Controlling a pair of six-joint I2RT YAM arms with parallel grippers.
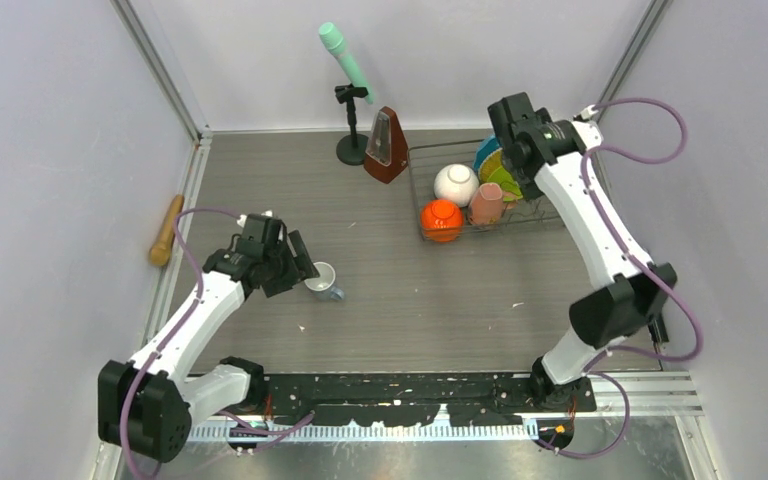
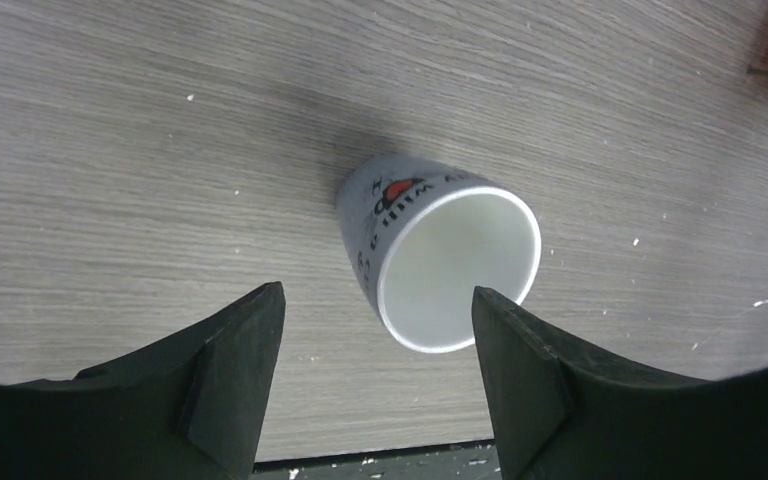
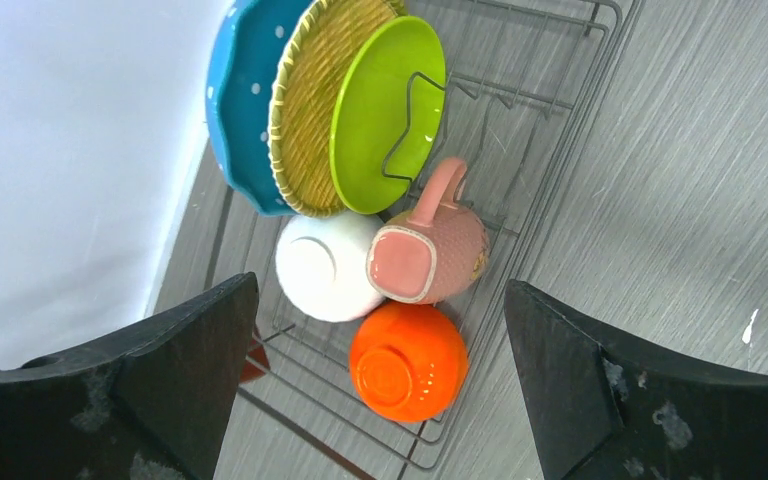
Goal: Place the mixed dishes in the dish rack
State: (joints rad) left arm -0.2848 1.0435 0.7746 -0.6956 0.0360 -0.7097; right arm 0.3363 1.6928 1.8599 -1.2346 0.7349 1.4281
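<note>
The small grey-white mug [image 1: 322, 280] stands on the table, its blue handle toward the front. In the left wrist view it [image 2: 440, 265] shows black print and a red heart. My left gripper [image 1: 298, 262] [image 2: 378, 290] is open and empty just left of it, not touching. The dish rack [image 1: 412, 185] [image 3: 550, 130] holds the teal plate [image 3: 235, 110], a woven yellow disc [image 3: 315, 100], the lime-green plate [image 3: 380, 110], the white bowl [image 3: 320, 265], the pinkish mug [image 3: 430, 255] and the orange bowl [image 3: 408, 362]. My right gripper [image 1: 520, 150] [image 3: 380, 285] is open and empty above the rack.
A brown metronome [image 1: 388, 146] stands just left of the rack's far corner. A mint microphone on a black stand [image 1: 345, 60] is behind it. A wooden rolling pin [image 1: 167, 230] lies by the left wall. Walls close in on three sides.
</note>
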